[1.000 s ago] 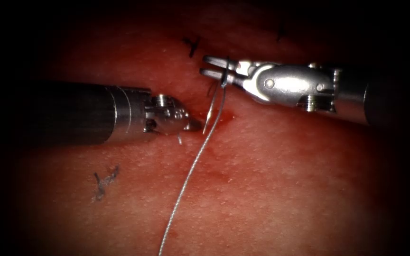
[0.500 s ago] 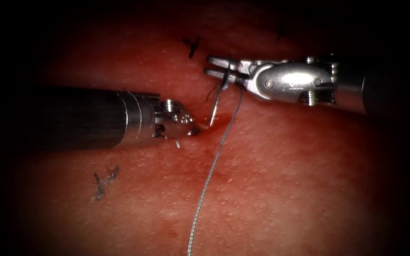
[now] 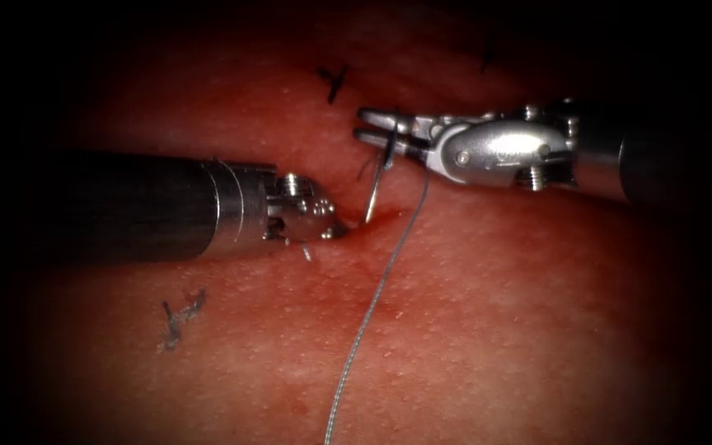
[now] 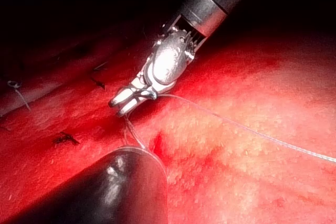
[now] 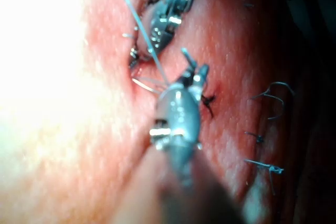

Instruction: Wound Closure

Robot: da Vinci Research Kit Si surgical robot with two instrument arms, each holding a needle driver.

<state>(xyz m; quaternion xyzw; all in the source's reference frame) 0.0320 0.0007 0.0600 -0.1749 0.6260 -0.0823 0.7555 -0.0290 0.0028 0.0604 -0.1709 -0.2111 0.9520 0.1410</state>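
Note:
My right tool (image 3: 372, 125) comes in from the right, its jaws parted, with the thread looped over them. The needle hangs steeply down, and its tip meets the tissue (image 3: 488, 313) at a small wet dimple, just right of the left tool's tip. My left tool (image 3: 333, 231) lies low with shut jaws, its tip pressed on the tissue beside that spot and nothing held. Pale thread (image 3: 372, 305) trails from under the right tool toward the near edge. The left wrist view has the right tool (image 4: 126, 103) and the thread (image 4: 252, 132).
Dark knotted stitches sit on the tissue: one above the needle (image 3: 335, 80), one near left (image 3: 181, 317), one far right (image 3: 488, 58). The right wrist view has more tied stitches (image 5: 265, 169) beside the right tool (image 5: 194, 74). Red fluid wets the area around the needle.
The left tool has stayed about where it was, its tip beside the needle's entry spot. The right tool rolled and lowered the needle's tip into the tissue. The thread swung right.

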